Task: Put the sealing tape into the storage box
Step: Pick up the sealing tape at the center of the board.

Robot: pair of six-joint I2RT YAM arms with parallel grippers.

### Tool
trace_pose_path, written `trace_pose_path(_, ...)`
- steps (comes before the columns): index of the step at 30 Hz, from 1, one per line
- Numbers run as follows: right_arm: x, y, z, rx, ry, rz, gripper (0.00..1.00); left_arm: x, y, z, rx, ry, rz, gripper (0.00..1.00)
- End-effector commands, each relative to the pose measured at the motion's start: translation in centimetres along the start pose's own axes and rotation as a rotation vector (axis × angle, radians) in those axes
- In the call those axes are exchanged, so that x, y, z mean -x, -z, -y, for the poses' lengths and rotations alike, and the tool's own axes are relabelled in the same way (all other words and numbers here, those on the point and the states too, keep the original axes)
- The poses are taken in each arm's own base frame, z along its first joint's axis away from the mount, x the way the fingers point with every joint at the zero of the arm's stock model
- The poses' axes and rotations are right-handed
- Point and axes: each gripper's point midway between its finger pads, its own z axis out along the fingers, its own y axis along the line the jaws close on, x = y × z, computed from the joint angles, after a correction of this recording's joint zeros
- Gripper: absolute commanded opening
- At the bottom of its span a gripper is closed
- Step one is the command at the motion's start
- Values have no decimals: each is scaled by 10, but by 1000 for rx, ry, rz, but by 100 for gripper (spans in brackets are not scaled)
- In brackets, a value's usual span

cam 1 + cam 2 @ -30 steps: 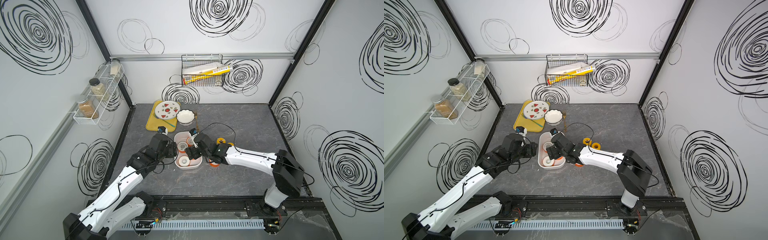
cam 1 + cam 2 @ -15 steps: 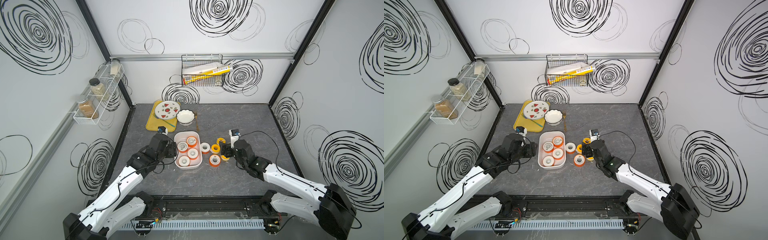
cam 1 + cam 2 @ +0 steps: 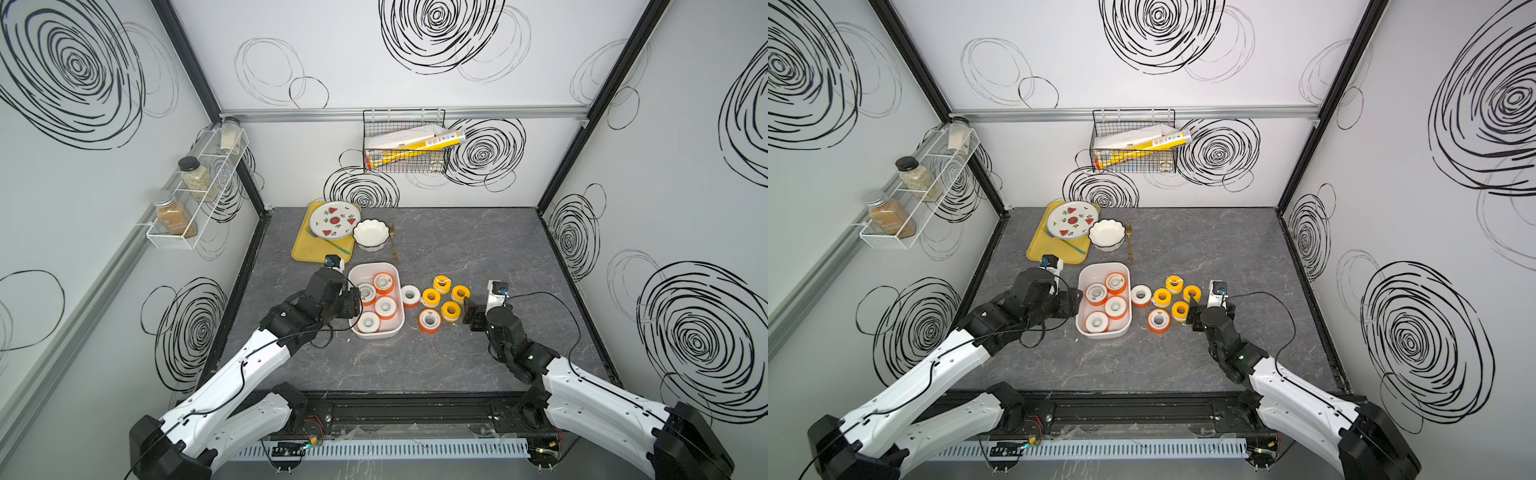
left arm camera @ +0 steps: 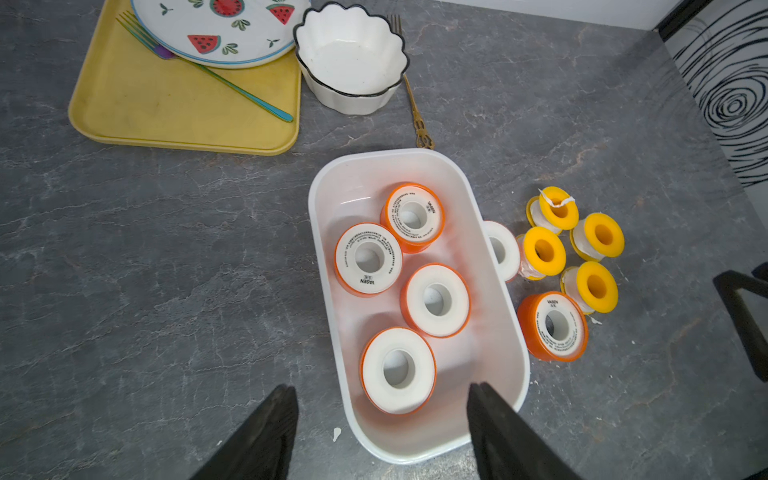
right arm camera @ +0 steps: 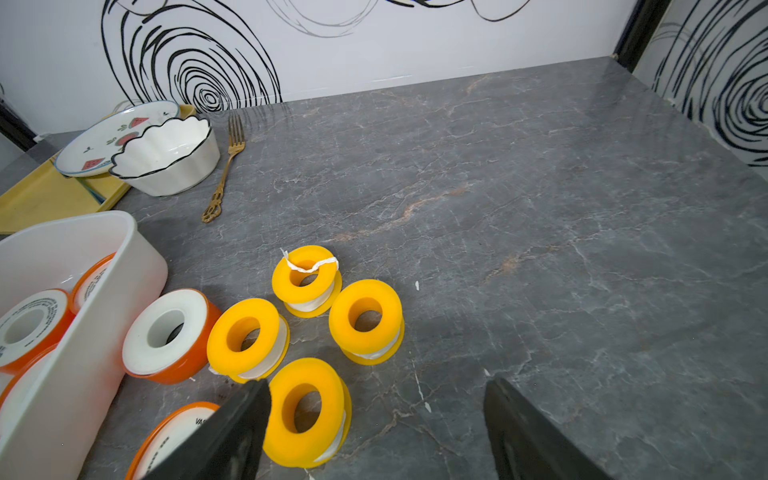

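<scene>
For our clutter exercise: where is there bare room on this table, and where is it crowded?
Bare: the table right of the fork, behind the spools; also nearer than the box. Crowded: between box and spools, around the tray.

White storage box (image 4: pixel 353 187), orange and yellow sealing tape (image 4: pixel 459 303), yellow tray (image 4: pixel 166 120), watermelon-patterned plate (image 4: pixel 216 33)

The white storage box (image 4: pixel 353 183) sits on the grey desk (image 4: pixel 166 291), with four orange-flanged sealing tape spools (image 4: pixel 435 300) lying flat inside. Just beside its far wall lie two more orange spools (image 4: pixel 552 326) and four yellow spools (image 4: pixel 544 251). The left gripper (image 4: pixel 382 386) is spread wide and empty, with one finger over the desk and the other over the box's near corner. A yellow tray (image 4: pixel 166 108) carries a watermelon plate (image 4: pixel 216 29), and a fluted bowl (image 4: pixel 351 58) stands beside it.
</scene>
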Motion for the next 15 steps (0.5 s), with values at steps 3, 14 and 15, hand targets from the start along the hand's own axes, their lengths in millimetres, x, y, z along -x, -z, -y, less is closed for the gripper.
trace_pose_path(3, 11, 1, 7, -38, -77, 55, 87, -3, -4, 36, -90, -53, -47, 74)
trace_pose_path(14, 12, 1, 11, -55, -86, 59, 88, -17, -39, 128, -151, -182, -185, 86)
trace_pose_path(15, 12, 1, 11, -55, -87, 60, 88, -18, -44, 134, -138, -196, -195, 89)
